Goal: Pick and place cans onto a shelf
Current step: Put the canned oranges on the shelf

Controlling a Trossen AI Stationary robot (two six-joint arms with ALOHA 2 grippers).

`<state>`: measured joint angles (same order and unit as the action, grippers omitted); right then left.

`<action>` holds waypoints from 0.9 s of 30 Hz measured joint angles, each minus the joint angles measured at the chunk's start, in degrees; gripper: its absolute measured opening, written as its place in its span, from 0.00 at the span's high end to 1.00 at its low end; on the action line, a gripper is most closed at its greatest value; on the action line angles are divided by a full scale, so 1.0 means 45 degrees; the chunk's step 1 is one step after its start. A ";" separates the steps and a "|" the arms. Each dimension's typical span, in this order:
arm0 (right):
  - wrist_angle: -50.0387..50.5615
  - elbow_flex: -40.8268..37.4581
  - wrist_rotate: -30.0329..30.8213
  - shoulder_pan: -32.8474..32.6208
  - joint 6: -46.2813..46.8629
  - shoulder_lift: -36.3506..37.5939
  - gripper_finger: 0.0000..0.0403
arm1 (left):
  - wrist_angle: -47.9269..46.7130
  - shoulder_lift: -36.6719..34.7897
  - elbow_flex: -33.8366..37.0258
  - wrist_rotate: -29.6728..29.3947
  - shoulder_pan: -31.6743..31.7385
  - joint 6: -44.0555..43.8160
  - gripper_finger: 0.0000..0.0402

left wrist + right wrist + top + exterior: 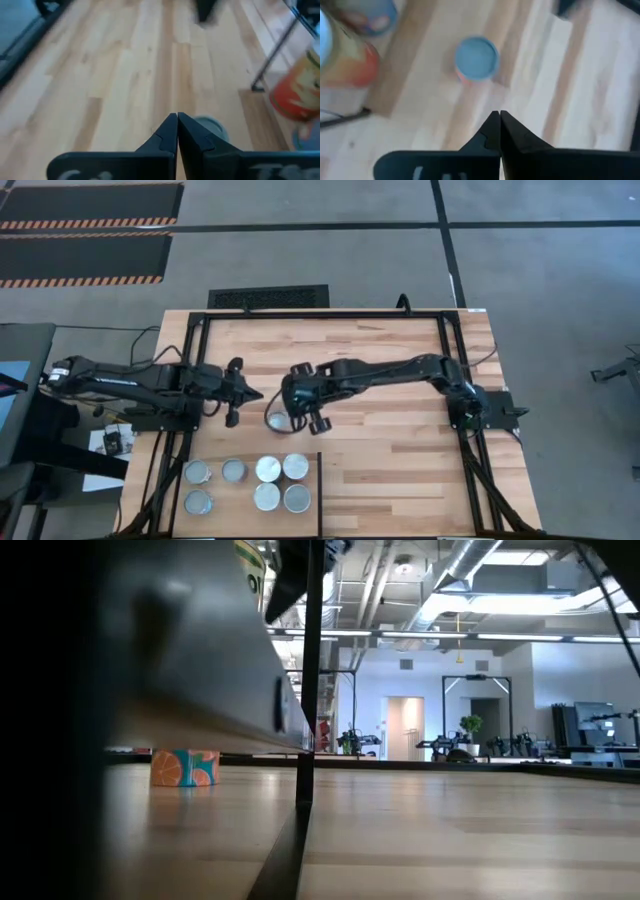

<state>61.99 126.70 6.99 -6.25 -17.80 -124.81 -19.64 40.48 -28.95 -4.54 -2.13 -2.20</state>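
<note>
One can (277, 420) with a round pale top stands upright on the striped tabletop, clear of both grippers. It shows as an orange-labelled can (185, 767) in the low view and from above as the can (477, 57) in the right wrist view. My right gripper (288, 405) hangs above it, shut and empty (497, 116). My left gripper (258, 394) is shut and empty (177, 117), just to the can's left. The can (212, 125) peeks out behind its fingers. Several more cans (268, 469) stand upright on the shelf (235, 515) at the table's near left.
Thin black bars edge the shelf; one upright bar (310, 690) crosses the low view. An orange-labelled shelf can (300, 90) stands near the left gripper's view edge. Bare planks (400, 460) stretch across the table's right half.
</note>
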 joint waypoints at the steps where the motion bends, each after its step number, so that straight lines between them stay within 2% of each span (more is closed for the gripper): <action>1: -0.0354 -0.0655 -0.0041 0.0087 -0.0025 0.0348 0.97 | -0.0068 0.0086 0.0005 0.0047 -0.0153 0.0053 1.00; 8: -0.6275 -0.7128 -0.1496 0.0957 0.0533 0.3457 0.99 | 0.0243 0.1243 0.0005 0.0032 -0.1193 -0.0255 1.00; 16: -1.2140 -1.3524 -0.0966 0.1101 0.2463 0.7115 0.99 | 0.1006 0.3228 -0.0004 0.0161 -0.1907 -0.0665 0.96; 21: -1.3546 -1.5717 0.0153 0.0633 0.3341 0.8504 0.99 | 0.1159 0.4240 0.0000 0.0279 -0.2423 -0.0504 0.89; 27: -1.3716 -1.6452 0.0955 0.0015 0.3724 0.9023 0.99 | 0.1474 0.5025 -0.0015 0.0170 -0.2906 0.0465 0.77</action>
<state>0.27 52.67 11.29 -6.19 -1.04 -84.21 -13.01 63.09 -29.02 -3.78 -15.21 -0.11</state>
